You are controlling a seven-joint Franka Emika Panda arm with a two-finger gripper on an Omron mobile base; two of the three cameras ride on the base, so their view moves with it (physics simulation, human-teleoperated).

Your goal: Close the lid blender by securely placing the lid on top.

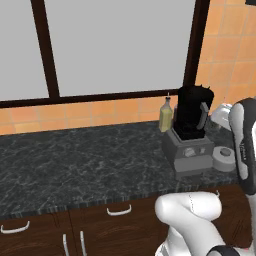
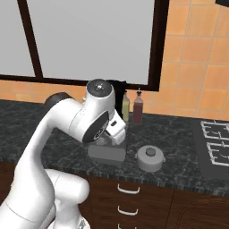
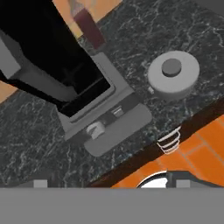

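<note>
The blender (image 1: pixel 192 116) has a near-black jar with a side handle on a grey boxy base (image 1: pixel 189 150), and it stands on the dark marble counter by the window post. Its jar top is uncovered. The lid (image 1: pixel 223 156), a light-grey disc with a raised centre knob, lies flat on the counter just right of the base. In the hand view the jar (image 3: pixel 48 57) and base (image 3: pixel 109 124) sit left, with the lid (image 3: pixel 173 74) at upper right. My gripper (image 3: pixel 111 183) is open and holds nothing, hovering above the counter's front edge, short of both. From the right base camera my arm hides most of the blender; the lid (image 2: pixel 150 157) shows beside it.
A yellowish bottle (image 1: pixel 165 115) and a dark red bottle (image 2: pixel 137 109) stand against the tiled wall behind the blender. A stove (image 2: pixel 214 147) lies further right. Drawers with handles (image 2: pixel 128 190) run below the counter edge. Bare counter (image 1: pixel 85 160) stretches left of the blender.
</note>
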